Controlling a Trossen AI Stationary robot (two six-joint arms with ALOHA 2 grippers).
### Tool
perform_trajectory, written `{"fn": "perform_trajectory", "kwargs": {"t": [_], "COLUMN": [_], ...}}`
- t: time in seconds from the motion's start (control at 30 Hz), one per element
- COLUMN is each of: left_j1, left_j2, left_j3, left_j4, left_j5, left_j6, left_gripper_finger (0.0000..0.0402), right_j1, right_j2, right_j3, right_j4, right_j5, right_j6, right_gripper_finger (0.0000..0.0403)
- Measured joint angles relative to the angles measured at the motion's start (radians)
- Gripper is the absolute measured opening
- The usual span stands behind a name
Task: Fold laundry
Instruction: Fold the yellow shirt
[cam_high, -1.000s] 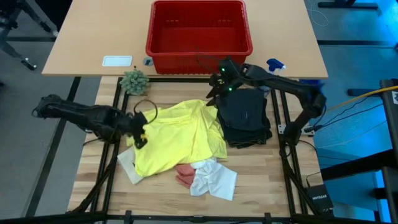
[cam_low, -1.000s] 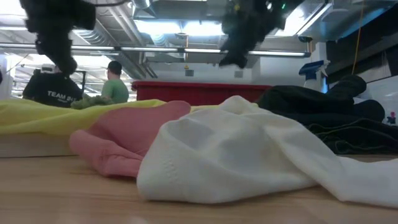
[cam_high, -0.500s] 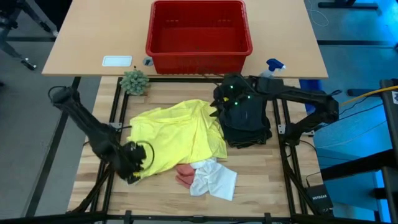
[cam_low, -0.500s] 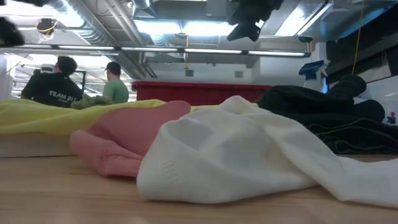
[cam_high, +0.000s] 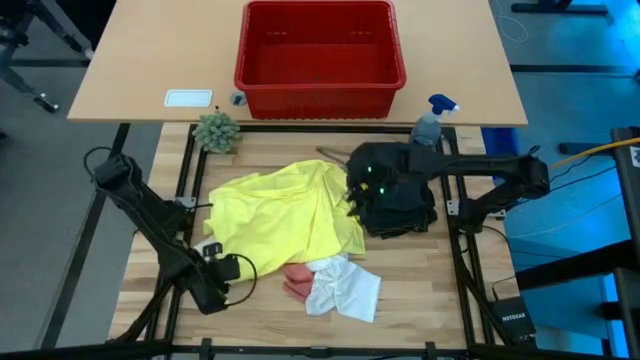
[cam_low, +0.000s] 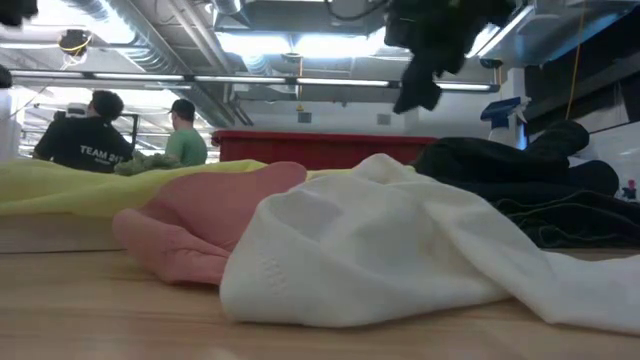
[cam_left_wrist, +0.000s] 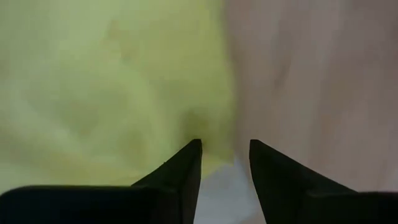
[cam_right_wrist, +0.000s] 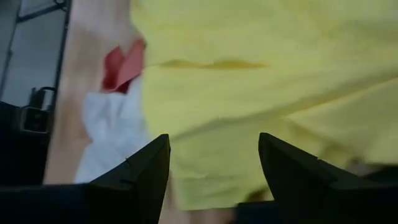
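The bright yellow T-shirt lies crumpled in the middle of the table. The dark trousers lie bunched to its right. The small pink cloth and the small white cloth lie by the near edge. My left gripper points down, open, over the shirt's near left corner, its fingertips level with the shirt's edge. My right gripper hangs open above the seam between shirt and trousers. It looks down on the shirt, and shows high up in the low view.
A red basket, a small plant, a spray bottle and a white card stand along the far side. A flat white item lies under the shirt's near left corner. Two people are in the room behind the table.
My left gripper has swung from the shirt's left side toward the near edge and come down over the shirt's near left corner. My right gripper has come from beside the basket toward the near edge and a little lower, above the trousers' left side. The garments lie as before.
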Motion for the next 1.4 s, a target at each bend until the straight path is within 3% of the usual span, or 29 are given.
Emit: {"fn": "perform_trajectory", "kwargs": {"t": [0.2, 0.53, 0.8, 0.9, 1.07, 1.23, 1.4], "left_j1": [-0.001, 0.0, 0.009, 0.027, 0.068, 0.097, 0.112], "left_j2": [0.017, 0.018, 0.139, 0.193, 0.19, 0.16, 0.157], "left_j3": [0.002, 0.006, -0.006, -0.001, -0.004, -0.004, -0.004], "left_j4": [-0.022, -0.022, 0.012, 0.03, 0.047, 0.049, 0.053], "left_j5": [0.003, -0.094, -0.059, -0.007, 0.055, 0.049, 0.042], "left_j6": [-0.03, -0.018, -0.045, -0.108, -0.188, -0.243, -0.263], "left_gripper_finger": [0.0136, 0.0137, 0.0134, 0.0106, 0.0013, 0.0003, 0.0002], "right_j1": [0.115, 0.221, 0.319, 0.36, 0.418, 0.452, 0.455], "right_j2": [-0.056, -0.086, -0.085, -0.085, -0.085, -0.084, -0.035], "right_j3": [-0.091, -0.094, -0.173, -0.228, -0.316, -0.373, -0.385], "right_j4": [0.11, 0.116, 0.131, 0.146, 0.199, 0.293, 0.384], "right_j5": [0.055, 0.164, 0.193, 0.224, 0.346, 0.468, 0.478], "right_j6": [0.133, 0.168, 0.188, 0.194, 0.177, 0.156, 0.156], "right_gripper_finger": [0.0237, 0.0237, 0.0237, 0.0237, 0.0237, 0.0237, 0.0237]}}
